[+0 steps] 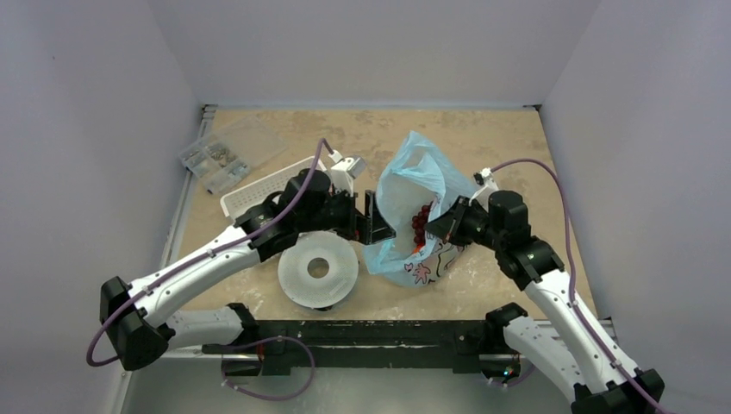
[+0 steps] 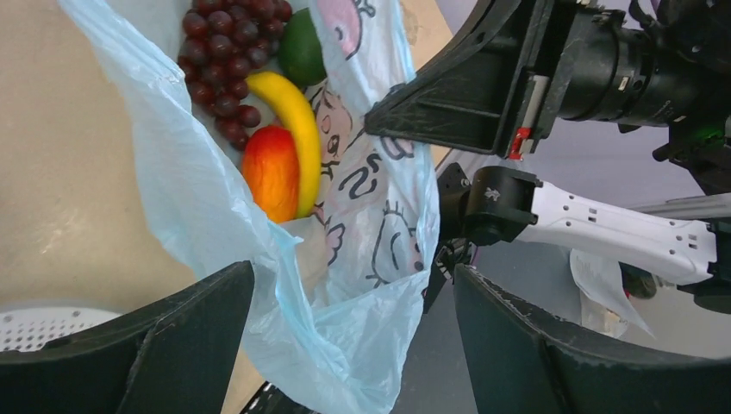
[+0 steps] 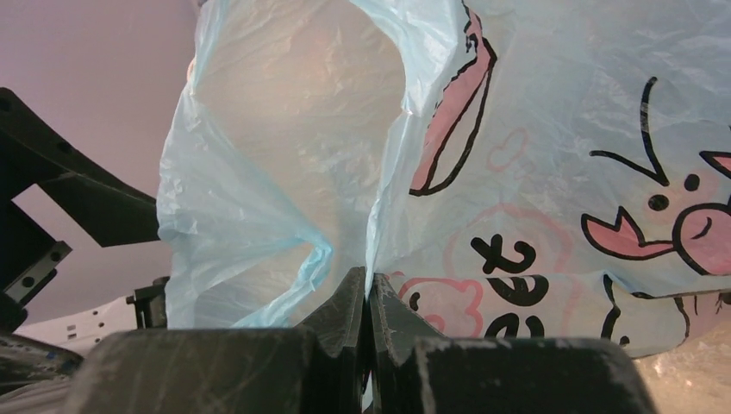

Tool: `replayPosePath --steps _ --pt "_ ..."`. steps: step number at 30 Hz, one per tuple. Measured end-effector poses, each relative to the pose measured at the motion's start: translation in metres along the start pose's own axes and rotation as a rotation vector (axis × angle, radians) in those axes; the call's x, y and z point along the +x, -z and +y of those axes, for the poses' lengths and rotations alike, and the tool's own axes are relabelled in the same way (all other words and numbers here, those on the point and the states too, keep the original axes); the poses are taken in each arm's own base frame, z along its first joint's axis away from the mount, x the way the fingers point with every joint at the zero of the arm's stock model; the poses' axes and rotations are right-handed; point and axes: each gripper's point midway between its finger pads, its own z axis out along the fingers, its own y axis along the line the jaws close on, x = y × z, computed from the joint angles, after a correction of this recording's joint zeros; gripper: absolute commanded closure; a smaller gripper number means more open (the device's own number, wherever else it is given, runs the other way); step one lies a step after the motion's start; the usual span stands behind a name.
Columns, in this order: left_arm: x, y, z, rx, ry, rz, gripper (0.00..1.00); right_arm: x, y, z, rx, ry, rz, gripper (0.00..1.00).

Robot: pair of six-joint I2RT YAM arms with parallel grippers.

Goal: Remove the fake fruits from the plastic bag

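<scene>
The light-blue plastic bag [image 1: 414, 185] lies mid-table with its mouth held up and open toward the left. Inside it lie fake fruits: dark purple grapes [image 2: 226, 52], a green round one [image 2: 302, 47], a yellow banana [image 2: 297, 129] and an orange-red mango [image 2: 270, 172]. My left gripper [image 2: 353, 345] is open at the bag's mouth [image 1: 379, 220], with the bag's near rim [image 2: 362, 345] hanging loose between its wide-apart fingers. My right gripper [image 3: 368, 289] is shut on the bag's rim [image 3: 396, 172] on the right side [image 1: 435, 226], pinching the thin plastic.
A round white perforated disc [image 1: 318, 267] lies just under my left arm near the front edge. A white slotted basket [image 1: 259, 190] sits behind that arm, and a clear box of small parts [image 1: 215, 159] lies at the back left. Walls close in the table.
</scene>
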Motion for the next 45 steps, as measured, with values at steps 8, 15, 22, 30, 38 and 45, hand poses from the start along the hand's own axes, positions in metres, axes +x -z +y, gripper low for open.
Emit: replayPosePath --steps 8,15,22,30,38,45 --pt "0.006 -0.049 -0.029 0.0 -0.073 0.116 0.36 0.019 0.018 -0.028 0.141 -0.023 0.032 1.0" --pt "0.015 -0.06 -0.038 -0.072 -0.147 0.154 0.32 0.039 0.034 -0.055 0.274 -0.052 0.073 1.0" --pt "-0.018 -0.004 -0.007 -0.331 -0.135 -0.009 0.33 0.043 0.043 -0.073 0.367 -0.053 0.065 1.0" --pt "-0.045 0.008 -0.064 -0.123 -0.111 -0.075 0.46 0.04 0.054 -0.081 0.412 -0.059 0.016 1.0" --pt "-0.019 -0.075 -0.089 -0.07 -0.191 0.081 0.62 0.036 0.059 -0.078 0.397 -0.065 -0.026 1.0" --pt "0.061 -0.129 -0.017 -0.208 -0.161 0.257 0.76 0.043 0.053 -0.081 0.387 -0.108 -0.022 1.0"
